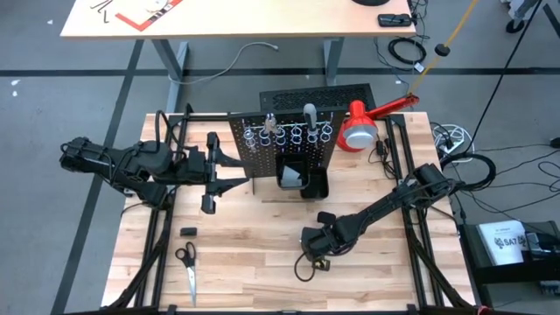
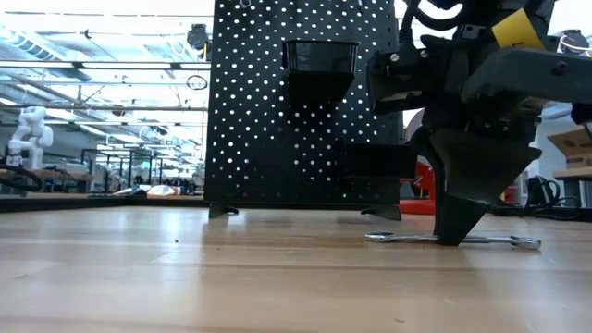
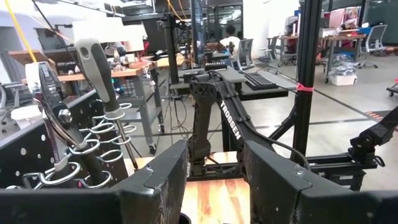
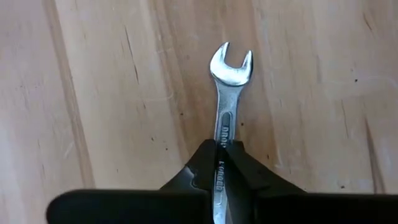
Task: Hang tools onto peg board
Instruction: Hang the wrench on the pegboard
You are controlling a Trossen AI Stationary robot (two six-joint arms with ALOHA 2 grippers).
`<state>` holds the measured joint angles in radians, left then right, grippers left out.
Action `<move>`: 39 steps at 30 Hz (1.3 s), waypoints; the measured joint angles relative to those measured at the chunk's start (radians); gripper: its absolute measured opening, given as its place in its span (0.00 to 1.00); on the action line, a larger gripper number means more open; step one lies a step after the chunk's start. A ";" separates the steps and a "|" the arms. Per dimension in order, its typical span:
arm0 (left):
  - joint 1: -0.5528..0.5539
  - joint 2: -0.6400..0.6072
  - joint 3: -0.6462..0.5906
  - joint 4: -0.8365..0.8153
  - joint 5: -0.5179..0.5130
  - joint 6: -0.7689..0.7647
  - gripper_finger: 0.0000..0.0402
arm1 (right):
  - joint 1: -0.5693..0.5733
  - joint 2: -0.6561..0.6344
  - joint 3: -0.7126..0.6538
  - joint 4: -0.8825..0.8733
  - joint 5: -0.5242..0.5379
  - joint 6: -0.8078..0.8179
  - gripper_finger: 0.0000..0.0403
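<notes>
The right pincer (image 4: pixel 219 163) is pinched shut on a silver wrench (image 4: pixel 227 93) lying flat on the counter (image 4: pixel 112 93). The wrench's long axis runs straight out ahead of the fingertips, open-end jaw farthest away. The peg board (image 1: pixel 284 140) stands beyond this pincer. The left pincer (image 1: pixel 213 179) waits partly open beside the board, holding nothing.

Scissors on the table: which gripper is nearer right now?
Right. The left gripper hangs open above the scissors' side of the table. The right gripper is down at the table, shut on a wrench.
</notes>
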<state>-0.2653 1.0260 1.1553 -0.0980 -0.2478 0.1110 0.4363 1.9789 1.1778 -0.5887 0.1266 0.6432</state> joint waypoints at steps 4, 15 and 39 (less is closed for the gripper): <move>0.000 0.000 0.000 -0.002 0.000 0.000 0.42 | -0.002 0.000 0.000 -0.002 0.000 0.003 0.01; 0.000 0.000 0.000 -0.001 0.000 0.001 0.42 | 0.011 -0.034 0.050 -0.024 0.041 -0.038 0.00; 0.000 0.000 0.000 -0.010 0.000 0.000 0.42 | 0.016 -0.030 0.172 -0.087 0.098 -0.096 0.00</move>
<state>-0.2653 1.0260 1.1553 -0.1076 -0.2474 0.1108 0.4522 1.9485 1.3502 -0.6757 0.2244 0.5470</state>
